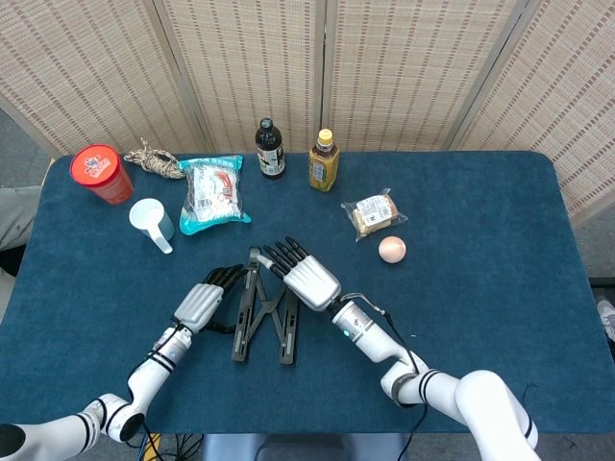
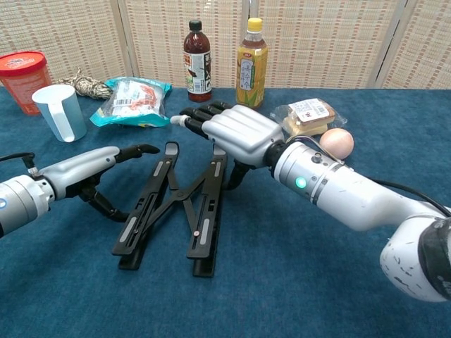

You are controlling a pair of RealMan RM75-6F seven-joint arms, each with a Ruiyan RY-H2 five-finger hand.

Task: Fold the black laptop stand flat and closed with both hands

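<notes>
- Laptop stand [image 1: 261, 314] lay mid-table, rails nearly together, between both hands.
- Left hand [image 2: 84, 167] and right hand [image 2: 236, 132] pressed its sides, fingers extended, gripping nothing.
- White cup [image 1: 151, 220], snack bag [image 1: 212, 193], two bottles [image 1: 270, 149] and egg [image 1: 391, 250] stood well behind.

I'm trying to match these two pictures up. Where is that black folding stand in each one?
Head view: the black laptop stand lies low and left of centre, between the two hands.
Chest view: the stand sits left of centre, right hand over its right rail.
Shared landmark: the yellow-capped bottle stands behind it in both.
</notes>
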